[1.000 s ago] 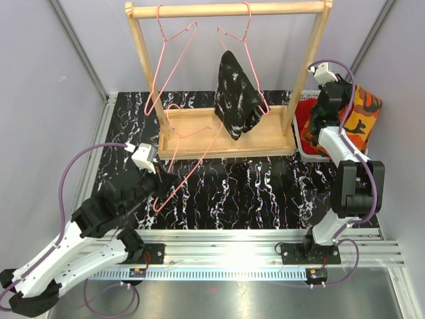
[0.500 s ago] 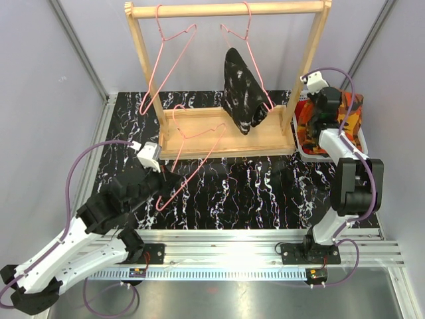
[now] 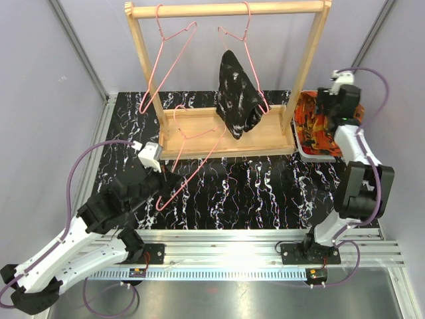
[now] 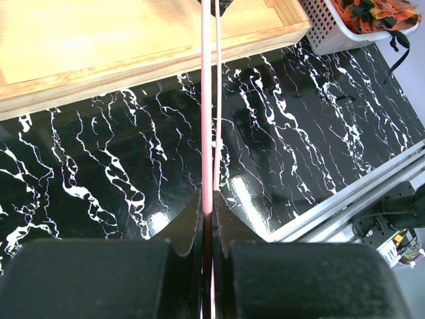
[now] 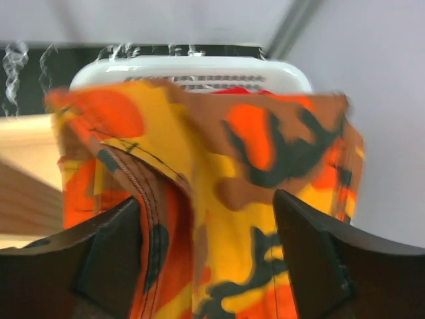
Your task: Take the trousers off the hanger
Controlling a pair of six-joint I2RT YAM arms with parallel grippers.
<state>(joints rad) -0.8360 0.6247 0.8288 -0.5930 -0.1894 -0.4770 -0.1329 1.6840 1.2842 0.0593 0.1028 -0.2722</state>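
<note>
Black white-speckled trousers (image 3: pixel 236 96) hang on a pink wire hanger (image 3: pixel 251 60) on the wooden rack. The orange camouflage trousers (image 3: pixel 317 129) lie in the white basket (image 3: pixel 300 151) at the right. My right gripper (image 3: pixel 332 111) stands open just above them. In the right wrist view its wide-apart fingers (image 5: pixel 309 252) flank the camouflage trousers (image 5: pixel 219 166) without pinching them. My left gripper (image 3: pixel 167 188) is shut on a second, bare pink hanger (image 3: pixel 192 153) that slants from the rack's tray down to it. In the left wrist view that gripper (image 4: pixel 207 196) clamps the hanger's wire (image 4: pixel 206 100).
The wooden rack (image 3: pixel 226 9) stands on a wooden tray (image 3: pixel 219 136) at the back of the black marbled table (image 3: pixel 265 193). A third, empty pink hanger (image 3: pixel 166 63) hangs at the rail's left. Grey walls close in both sides; an aluminium rail (image 3: pixel 232 242) runs along the near edge.
My right gripper has opened and let go of the camouflage trousers, which now lie in the basket; that gripper moved lower. The black trousers swung slightly. The left arm kept its grip.
</note>
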